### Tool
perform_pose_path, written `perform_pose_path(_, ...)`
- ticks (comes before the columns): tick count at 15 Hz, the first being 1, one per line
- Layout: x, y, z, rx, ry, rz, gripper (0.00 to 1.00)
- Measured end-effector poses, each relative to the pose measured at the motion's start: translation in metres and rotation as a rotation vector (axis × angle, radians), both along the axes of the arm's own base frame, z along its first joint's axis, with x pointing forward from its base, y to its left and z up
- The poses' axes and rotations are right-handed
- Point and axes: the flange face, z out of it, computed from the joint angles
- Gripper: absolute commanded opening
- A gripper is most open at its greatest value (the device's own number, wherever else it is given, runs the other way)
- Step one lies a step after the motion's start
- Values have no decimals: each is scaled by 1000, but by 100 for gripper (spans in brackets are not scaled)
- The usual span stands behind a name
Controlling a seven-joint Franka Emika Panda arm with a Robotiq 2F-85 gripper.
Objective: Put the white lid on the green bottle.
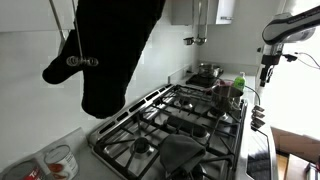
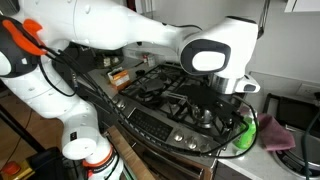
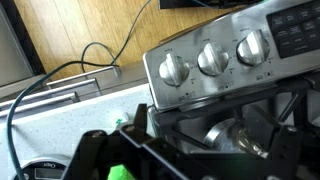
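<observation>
The green bottle stands upright at the stove's far right edge, near the steel pot. In an exterior view it shows as a bright green shape at the stove's corner. A sliver of green sits at the bottom of the wrist view. My gripper hangs above and to the right of the bottle, over the stove's edge. In the wrist view its fingers stand wide apart with a burner showing between them, and nothing is in them. I can make out the white lid in an exterior view.
A steel gas stove with grates fills the middle; its knobs face the wrist camera. A black oven mitt hangs in front of an exterior camera. A dark object stands beside the bottle. A purple cloth lies on the counter.
</observation>
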Motion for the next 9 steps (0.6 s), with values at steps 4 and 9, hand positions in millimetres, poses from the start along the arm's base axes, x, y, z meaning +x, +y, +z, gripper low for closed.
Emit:
perform_pose_path(4,-19,-27,-11,-2,-20,21,100)
perform_pose_path(9,-57,-74,-38,40,-134,83,100)
